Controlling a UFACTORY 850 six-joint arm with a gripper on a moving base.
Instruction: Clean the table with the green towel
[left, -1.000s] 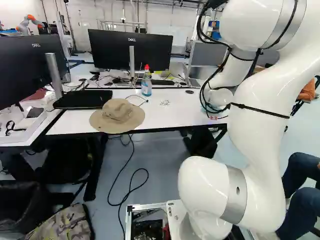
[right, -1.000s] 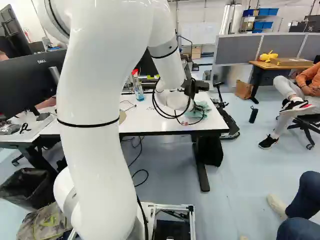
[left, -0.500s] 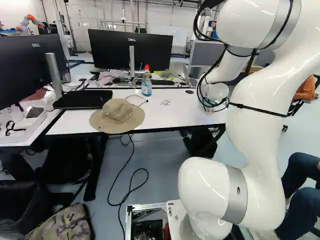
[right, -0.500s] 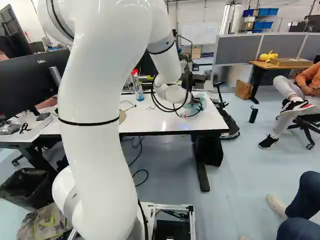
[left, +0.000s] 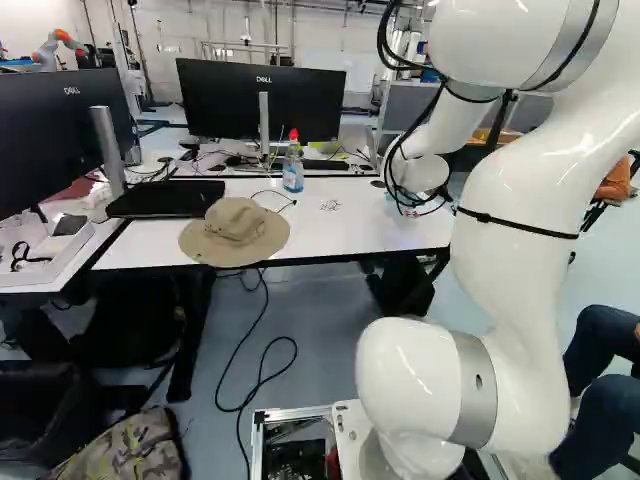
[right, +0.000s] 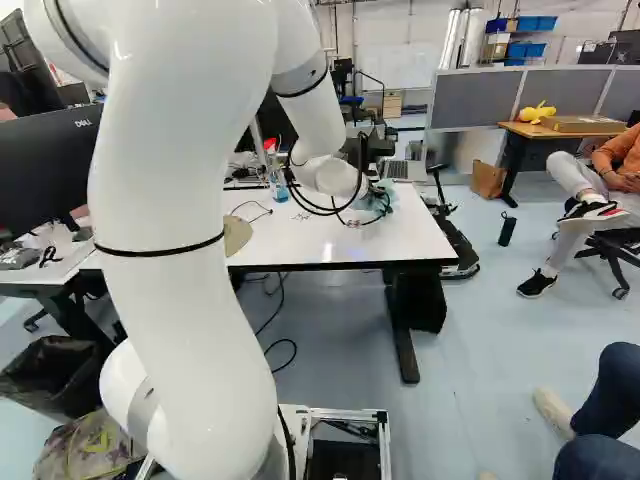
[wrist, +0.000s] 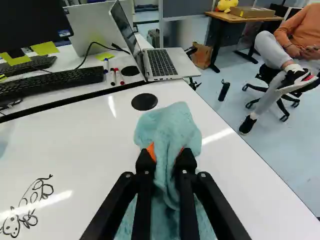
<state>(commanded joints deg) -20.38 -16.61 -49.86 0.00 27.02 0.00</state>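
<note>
Your arm (right: 180, 320) has just carried the towel (wrist: 170, 120) toward eleven o'clock across the table (wrist: 75, 150), bunched between the gripper's (wrist: 167, 157) part-closed fingers, leaving the doodle (wrist: 28, 219) at its eight o'clock still to wipe.

Green towel (wrist: 167, 125), bunched, on marked white table (wrist: 80, 145)

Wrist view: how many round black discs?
2: one disc on the near table by the towel, another on the farther table beside the laptop. More may be hidden.
</note>
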